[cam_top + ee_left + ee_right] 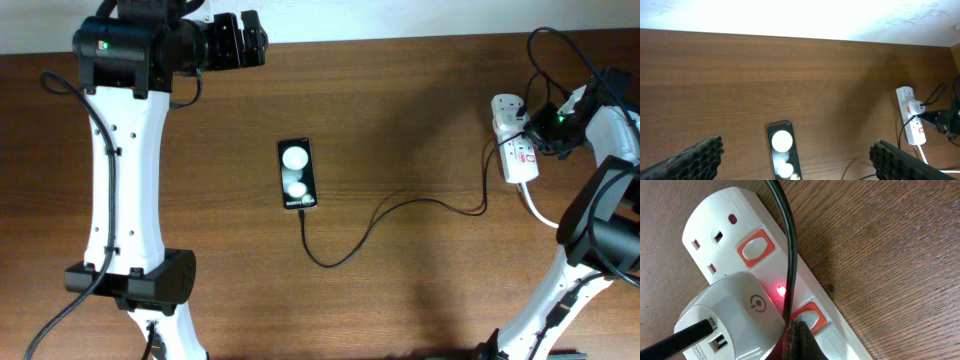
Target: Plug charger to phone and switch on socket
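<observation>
Your right pincer (794, 341), tips together, touches a red switch (809, 316) on the socket (835, 335), lying far-to-near at the table's (420, 120) right edge, whose charger (400, 207) trails left to the near end of the phone (297, 174), lengthwise far-to-near mid-table; your left pincer (800, 157) gapes apart, far left.

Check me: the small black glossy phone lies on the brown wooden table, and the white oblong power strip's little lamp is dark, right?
No: the lamp on the white oblong power strip glows red, as the right wrist view shows. The black phone does lie on the wooden table.
</observation>
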### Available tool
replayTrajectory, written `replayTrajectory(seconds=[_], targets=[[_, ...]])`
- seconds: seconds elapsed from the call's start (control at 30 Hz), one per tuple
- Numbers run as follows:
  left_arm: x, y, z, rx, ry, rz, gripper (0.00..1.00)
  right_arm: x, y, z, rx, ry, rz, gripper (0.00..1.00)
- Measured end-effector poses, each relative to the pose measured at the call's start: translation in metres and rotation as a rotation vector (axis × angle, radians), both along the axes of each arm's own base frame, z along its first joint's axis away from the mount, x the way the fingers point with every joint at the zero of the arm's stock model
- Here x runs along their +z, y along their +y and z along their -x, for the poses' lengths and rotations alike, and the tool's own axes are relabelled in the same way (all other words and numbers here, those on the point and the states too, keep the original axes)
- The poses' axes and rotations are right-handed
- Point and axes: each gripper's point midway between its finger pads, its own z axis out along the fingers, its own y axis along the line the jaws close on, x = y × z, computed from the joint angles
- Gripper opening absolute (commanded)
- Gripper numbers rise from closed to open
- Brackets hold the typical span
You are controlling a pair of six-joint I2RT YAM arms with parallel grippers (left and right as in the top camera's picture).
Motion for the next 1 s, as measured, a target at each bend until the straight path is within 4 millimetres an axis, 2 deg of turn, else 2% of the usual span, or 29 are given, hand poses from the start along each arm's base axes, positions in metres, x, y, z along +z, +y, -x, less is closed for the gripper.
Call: replayTrajectory(seconds=[0.1,0.13,0.23,0.27,0.3,0.33,0.37,0.43,0.5,0.57,0.73,0.83,0.93,1.0], targets=[[0.0,0.0,0.0,0.0,0.0,0.0,0.99,0.001,-0.006,0.004,-0.017,-0.004,-0.023,0.04],[0.0,0.0,0.0,0.0,0.0,0.0,0.99,0.001,-0.008,0.01,-0.027,0.011,-0.043,0.04],[0.0,0.0,0.0,0.0,0.0,0.0,0.99,-0.002,-0.048,0.055,-0.147,0.084,-0.083,0.04],[0.0,0.0,0.0,0.0,0.0,0.0,0.99,0.008,-0.073,0.075,-0.216,0.085,-0.083,0.04],[0.0,0.0,0.0,0.0,0.0,0.0,0.99,0.027,-0.088,0.084,-0.253,0.057,-0.064,0.04],[0.0,0.0,0.0,0.0,0.0,0.0,0.99,0.055,-0.096,0.089,-0.272,0.009,-0.033,0.04],[0.0,0.0,0.0,0.0,0.0,0.0,0.99,0.08,-0.095,0.089,-0.27,-0.035,-0.011,0.04],[0.0,0.0,0.0,0.0,0.0,0.0,0.99,0.13,-0.086,0.09,-0.248,-0.12,0.038,0.04],[0.0,0.0,0.0,0.0,0.0,0.0,0.99,0.191,-0.064,0.094,-0.19,-0.227,0.115,0.04],[0.0,0.0,0.0,0.0,-0.001,0.0,0.99,0.243,-0.021,0.1,-0.066,-0.316,0.191,0.04],[0.0,0.0,0.0,0.0,0.0,0.0,0.99,0.298,0.057,0.115,0.182,-0.432,0.293,0.04],[0.0,0.0,0.0,0.0,-0.001,0.0,0.99,0.312,0.096,0.138,0.306,-0.445,0.317,0.04],[0.0,0.0,0.0,0.0,0.0,0.0,0.99,0.319,0.114,0.16,0.376,-0.446,0.337,0.04],[0.0,0.0,0.0,0.0,0.0,0.0,0.99,0.328,0.12,0.172,0.392,-0.467,0.363,0.04]])
